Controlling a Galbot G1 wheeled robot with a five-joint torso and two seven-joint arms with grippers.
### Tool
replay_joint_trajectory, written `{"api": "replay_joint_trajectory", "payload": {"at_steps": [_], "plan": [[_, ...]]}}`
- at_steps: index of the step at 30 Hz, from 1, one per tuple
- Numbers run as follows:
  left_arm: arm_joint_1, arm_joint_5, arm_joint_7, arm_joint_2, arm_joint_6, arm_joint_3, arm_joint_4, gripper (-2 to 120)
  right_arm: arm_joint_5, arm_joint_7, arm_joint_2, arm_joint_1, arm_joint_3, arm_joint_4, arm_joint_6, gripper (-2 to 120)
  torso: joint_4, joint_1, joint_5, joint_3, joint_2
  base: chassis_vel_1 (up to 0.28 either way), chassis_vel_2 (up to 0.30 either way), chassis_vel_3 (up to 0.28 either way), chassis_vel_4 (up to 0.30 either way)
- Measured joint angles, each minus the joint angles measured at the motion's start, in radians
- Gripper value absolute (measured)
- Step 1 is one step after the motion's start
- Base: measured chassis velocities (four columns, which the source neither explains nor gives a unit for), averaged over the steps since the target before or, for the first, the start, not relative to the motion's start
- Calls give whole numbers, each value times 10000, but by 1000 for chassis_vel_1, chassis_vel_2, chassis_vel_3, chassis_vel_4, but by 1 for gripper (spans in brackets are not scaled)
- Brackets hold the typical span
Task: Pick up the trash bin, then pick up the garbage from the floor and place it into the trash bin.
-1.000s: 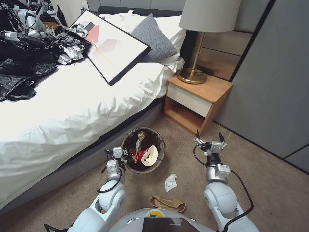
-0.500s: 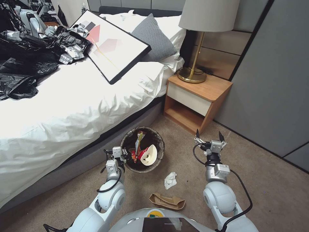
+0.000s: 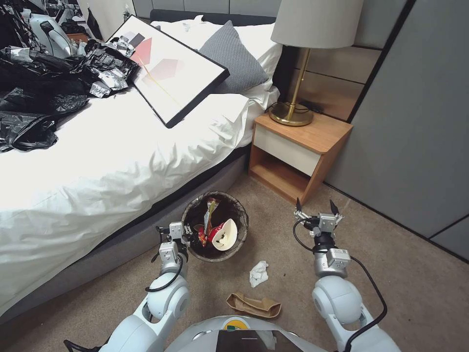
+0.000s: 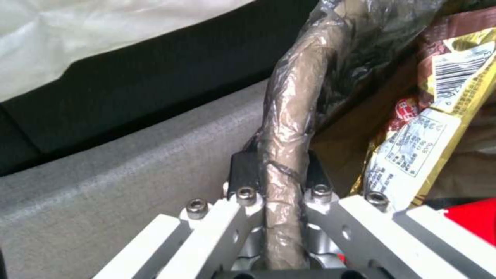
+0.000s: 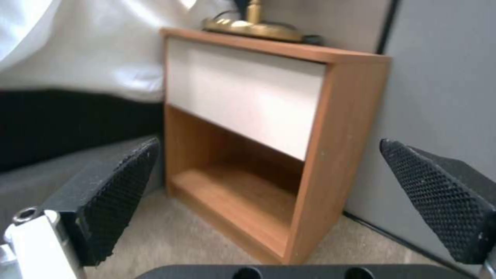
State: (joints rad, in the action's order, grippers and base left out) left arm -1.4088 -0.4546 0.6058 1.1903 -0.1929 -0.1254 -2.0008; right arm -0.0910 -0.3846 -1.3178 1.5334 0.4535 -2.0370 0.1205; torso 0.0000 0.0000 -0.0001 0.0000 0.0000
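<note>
My left gripper [image 3: 188, 238] is clamped on the near-left rim of the trash bin [image 3: 240, 230], which sits at lower centre of the head view, close beside the grey base of the bed [image 3: 122, 161]. In the left wrist view my fingers [image 4: 243, 170] pinch the bag-wrapped rim [image 4: 289, 131] from both sides, one inside the bin and one outside.

The bin is lined with a dark brown bag and already holds several things: a red-and-white paper cup [image 3: 223, 235] lying on its side with its mouth turned toward me, a yellow snack wrapper [image 3: 211, 209] standing up behind it, and a small red scrap [image 3: 202, 238] against the near-left wall. Up close, the wrapper [image 4: 439, 120] shows a barcode and printed label.

On the carpet below the bin, a crumpled white scrap [image 3: 258, 274] lies near centre, and a flat brown paper bag [image 3: 253, 305] lies just below it, close to my torso.

My right gripper [image 3: 316, 209] hangs at right of centre with its fingers spread wide and holding nothing, pointed at the wooden nightstand [image 3: 298, 156]. Between its black pads [image 5: 116, 193] in the right wrist view are the nightstand's [image 5: 269, 135] white drawer and open shelf, with a brass lamp base [image 5: 253, 27] on top.
</note>
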Motion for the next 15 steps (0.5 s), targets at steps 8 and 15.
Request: {"api": "replay_joint_trajectory", "payload": {"at_steps": [8, 15], "plan": [[1, 0, 3, -3, 0, -2, 0, 2, 3, -12, 40, 0, 12, 3, -4, 100, 0, 0, 1, 0, 0, 0, 0, 0, 0], [-30, -10, 24, -66, 0, -74, -41, 2, -514, -49, 811, 31, -204, -56, -340, 100, -3, 0, 2, 0, 0, 0, 0, 0, 0]]}}
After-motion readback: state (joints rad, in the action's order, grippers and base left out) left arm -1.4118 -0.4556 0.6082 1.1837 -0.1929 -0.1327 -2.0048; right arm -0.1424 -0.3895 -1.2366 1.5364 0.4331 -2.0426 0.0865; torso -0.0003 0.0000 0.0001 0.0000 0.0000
